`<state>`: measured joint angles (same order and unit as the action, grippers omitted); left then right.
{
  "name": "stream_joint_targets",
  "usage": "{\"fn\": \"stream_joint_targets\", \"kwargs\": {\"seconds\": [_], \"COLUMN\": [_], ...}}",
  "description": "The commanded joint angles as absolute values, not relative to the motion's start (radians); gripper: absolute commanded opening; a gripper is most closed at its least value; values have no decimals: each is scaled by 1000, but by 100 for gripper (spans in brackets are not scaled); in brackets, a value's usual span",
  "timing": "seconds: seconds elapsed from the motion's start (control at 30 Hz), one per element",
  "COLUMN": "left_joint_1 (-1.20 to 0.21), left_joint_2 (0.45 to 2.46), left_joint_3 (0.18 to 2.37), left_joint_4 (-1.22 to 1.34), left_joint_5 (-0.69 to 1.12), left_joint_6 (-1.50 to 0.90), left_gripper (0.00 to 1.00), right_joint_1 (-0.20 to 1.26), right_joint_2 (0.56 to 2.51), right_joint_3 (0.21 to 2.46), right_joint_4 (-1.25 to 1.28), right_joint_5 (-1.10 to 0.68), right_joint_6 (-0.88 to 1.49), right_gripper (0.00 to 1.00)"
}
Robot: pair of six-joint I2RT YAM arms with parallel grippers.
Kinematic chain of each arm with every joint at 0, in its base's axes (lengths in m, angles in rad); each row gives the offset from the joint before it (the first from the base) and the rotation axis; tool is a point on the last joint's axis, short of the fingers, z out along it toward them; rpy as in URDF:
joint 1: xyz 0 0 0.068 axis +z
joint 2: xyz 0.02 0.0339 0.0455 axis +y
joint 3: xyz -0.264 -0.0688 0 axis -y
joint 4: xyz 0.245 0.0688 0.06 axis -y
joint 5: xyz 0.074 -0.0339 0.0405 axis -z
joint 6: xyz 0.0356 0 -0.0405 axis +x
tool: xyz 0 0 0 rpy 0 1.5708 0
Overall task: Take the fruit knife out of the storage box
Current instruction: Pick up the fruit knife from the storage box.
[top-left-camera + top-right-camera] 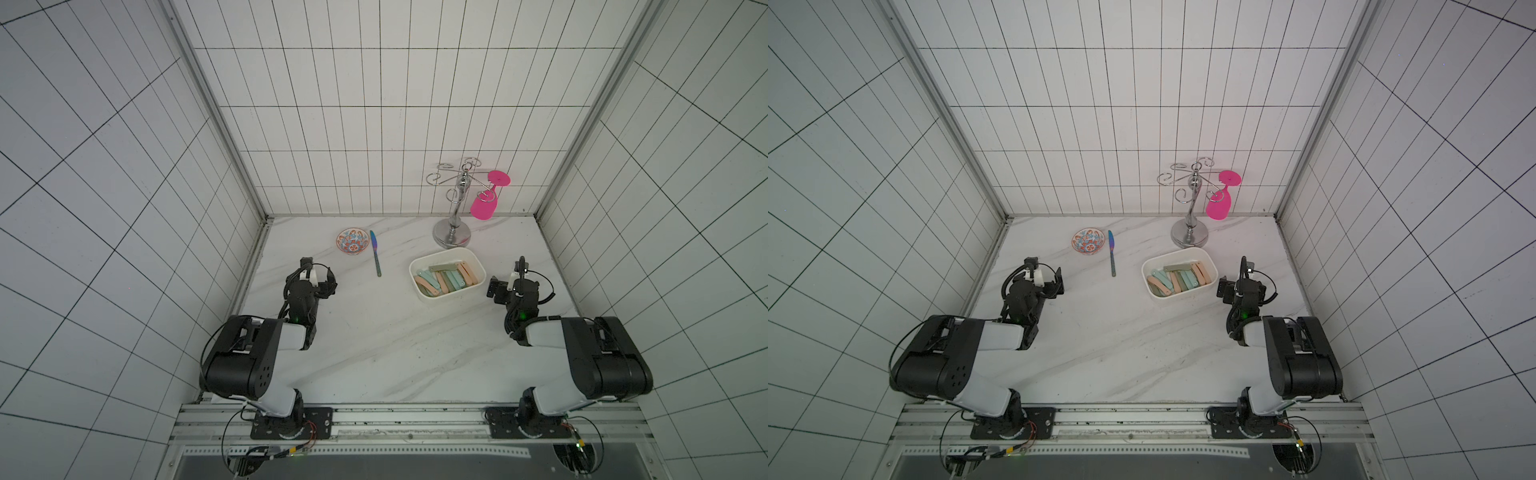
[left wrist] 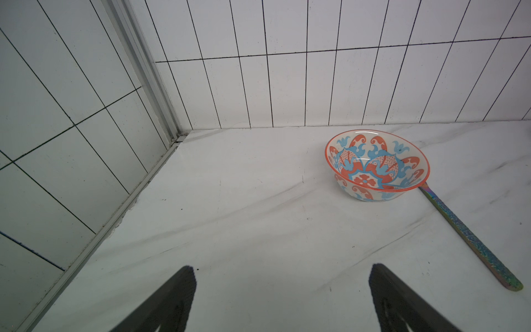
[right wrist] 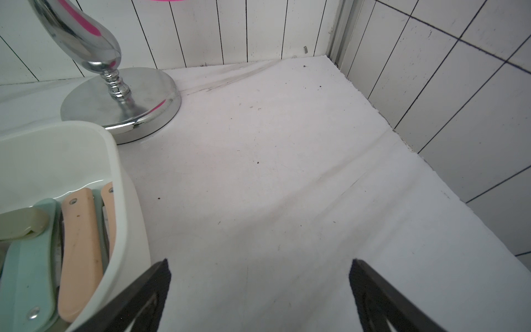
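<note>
Two fingers (image 2: 178, 301) of the left gripper (image 2: 283, 268) are standing far apart, holding nothing, low over the white table (image 1: 374, 332). The right gripper (image 3: 260, 261) is standing wide open too, holding nothing, just beside the storage box (image 1: 455, 292). Many folded fruit knives (image 1: 446, 277) in peach, green and blue are lying inside the box. Farther back, a shiny rainbow knife (image 1: 376, 257) is lying flat on the table, just beside a small patterned bowl (image 1: 353, 241). Behind the box a silver stand (image 1: 453, 235) is standing, and a pink glass (image 1: 484, 205) is hanging upside down from it.
</note>
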<state>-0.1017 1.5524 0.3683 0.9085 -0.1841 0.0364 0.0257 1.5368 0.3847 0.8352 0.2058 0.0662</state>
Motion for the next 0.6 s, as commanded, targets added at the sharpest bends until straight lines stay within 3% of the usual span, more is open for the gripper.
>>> {"fn": "stream_joint_targets", "kwargs": {"seconds": [0.0, 0.3, 0.43, 0.57], "left_joint_1": [-98, -187, -247, -265], "left_joint_2": [1557, 1456, 1410, 1357], "left_joint_3": [383, 434, 451, 489], "left_joint_4": [916, 773, 732, 681], "left_joint_5": [-193, -304, -362, -339], "left_joint_6": [24, 96, 148, 107], "left_gripper": [97, 98, 98, 98], "right_joint_1": [11, 11, 10, 3], "right_joint_2": [1541, 1369, 1289, 1256], "right_joint_3": [410, 523, 611, 705], "right_joint_4": [863, 528, 307, 144], "right_joint_5": [199, 267, 376, 209], "right_joint_6": [59, 88, 297, 397], "right_gripper": [98, 98, 98, 99]}}
